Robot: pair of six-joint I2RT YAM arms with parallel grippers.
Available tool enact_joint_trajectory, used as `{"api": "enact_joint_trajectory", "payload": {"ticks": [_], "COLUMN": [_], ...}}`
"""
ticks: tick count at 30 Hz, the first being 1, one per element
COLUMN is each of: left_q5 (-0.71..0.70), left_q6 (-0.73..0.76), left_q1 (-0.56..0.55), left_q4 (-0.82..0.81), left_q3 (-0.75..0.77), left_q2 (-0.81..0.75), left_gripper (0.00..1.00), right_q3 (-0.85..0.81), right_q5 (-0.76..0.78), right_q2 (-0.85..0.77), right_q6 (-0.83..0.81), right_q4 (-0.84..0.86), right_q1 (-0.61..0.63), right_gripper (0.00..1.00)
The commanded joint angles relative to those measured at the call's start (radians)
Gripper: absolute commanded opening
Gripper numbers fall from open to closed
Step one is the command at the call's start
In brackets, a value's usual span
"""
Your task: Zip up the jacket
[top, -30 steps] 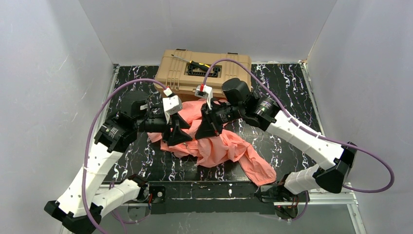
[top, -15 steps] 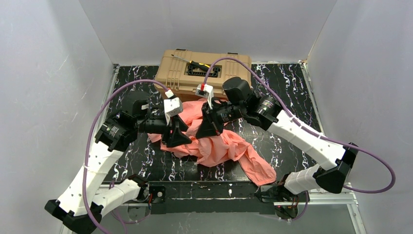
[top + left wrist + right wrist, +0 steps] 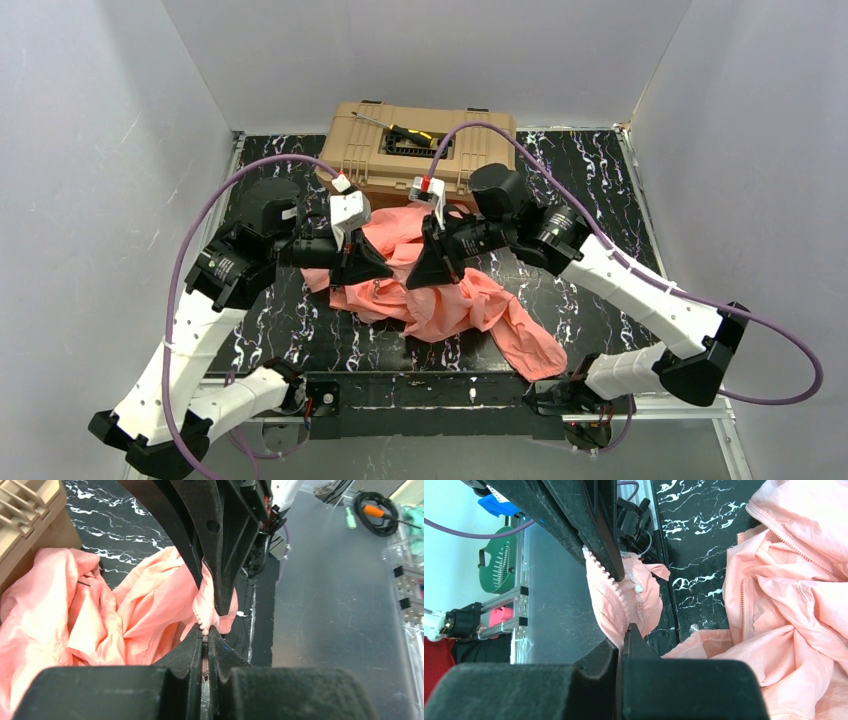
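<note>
A black table top with white marble veining point(image 3: 280, 330) fills the floor of the white-walled cell, and a tan ribbed plastic toolbox point(image 3: 370, 150) stands at its far edge. The two white and black arms reach inward from the near corners and meet over the middle. A crumpled salmon-pink thin-fabric jacket point(image 3: 450, 305) lies in a heap at the centre of the table. Its far side is close against the toolbox front, and one sleeve point(image 3: 535, 350) trails toward the near right edge.

The left gripper point(image 3: 360, 265) and the right gripper point(image 3: 432, 268) point at each other just above the heap, their tips close together. In the left wrist view the left gripper point(image 3: 205, 632) has its jaws pressed together on a strip of the jacket's pink zipper edge point(image 3: 202, 605), which runs up into the right gripper's dark fingers point(image 3: 220, 555) opposite. In the right wrist view the right gripper point(image 3: 623, 632) is likewise clamped on a fold of jacket fabric carrying zipper teeth point(image 3: 599, 575), lifted clear of the table. The rest of the jacket lies rumpled to the side, its front unzipped
</note>
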State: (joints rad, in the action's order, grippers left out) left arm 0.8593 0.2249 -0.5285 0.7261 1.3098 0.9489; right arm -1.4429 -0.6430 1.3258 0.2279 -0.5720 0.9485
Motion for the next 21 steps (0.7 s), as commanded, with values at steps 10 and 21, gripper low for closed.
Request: {"api": "enact_joint_trajectory", "payload": {"ticks": [10, 21], "left_q5": [0.117, 0.153], "left_q6": [-0.287, -0.337], "left_q1": [0.0, 0.001], "left_q4": [-0.145, -0.155], "left_q3": [0.068, 0.055], "left_q2": [0.008, 0.005], "left_gripper": [0.0, 0.0], "right_q3": [0.241, 0.122], "right_q5": [-0.04, -0.099], "right_q2": [-0.191, -0.129], "right_q6": [-0.07, -0.178], "right_q4": [0.489, 0.577], "right_q1": [-0.011, -0.014], "right_gripper": [0.64, 0.82]}}
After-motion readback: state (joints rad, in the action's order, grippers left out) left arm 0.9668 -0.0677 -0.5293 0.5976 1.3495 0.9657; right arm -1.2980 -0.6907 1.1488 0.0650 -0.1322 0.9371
